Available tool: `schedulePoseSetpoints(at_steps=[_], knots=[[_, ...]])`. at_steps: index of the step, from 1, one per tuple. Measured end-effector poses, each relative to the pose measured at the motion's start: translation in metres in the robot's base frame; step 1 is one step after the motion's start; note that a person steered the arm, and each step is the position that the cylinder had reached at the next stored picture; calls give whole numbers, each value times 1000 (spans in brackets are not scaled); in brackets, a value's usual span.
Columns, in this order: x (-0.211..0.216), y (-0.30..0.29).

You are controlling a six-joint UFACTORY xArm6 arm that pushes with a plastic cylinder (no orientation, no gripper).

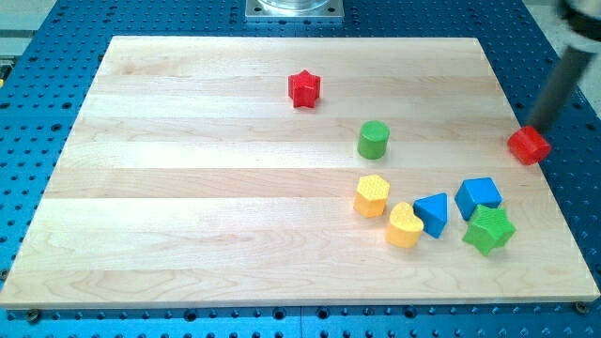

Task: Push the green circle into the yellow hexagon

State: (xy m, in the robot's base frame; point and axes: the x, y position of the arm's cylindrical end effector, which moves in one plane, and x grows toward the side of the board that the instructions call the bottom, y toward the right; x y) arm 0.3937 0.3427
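Wooden board [188, 188], inspected from the view's left to its right.

The left half carries no blocks. A red star [304, 88] lies near the top, apart from the rest.

The green circle [373, 139], a short upright cylinder, stands alone just above the yellow hexagon [372, 195], with a narrow strip of bare board between them.

A yellow heart [406, 225] lies just beside the hexagon, then a blue triangle [433, 213], a blue block [479, 195] and a green star [489, 230], closely grouped.

At the right edge a red block [530, 145] sits by my tip [531, 129]; contact cannot be confirmed. The rod has no fingers, so nothing is held.

Judgement: the circle looks light, rigid and free-sliding, and its round wall may slip off a glancing push. Contact is best made at the middle of its top-facing side, pushing straight toward the view's bottom.
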Motion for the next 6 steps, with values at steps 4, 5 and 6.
schedulePoseSetpoints(at_steps=[4, 5, 6], knots=[[42, -127], [74, -212], [45, -307]])
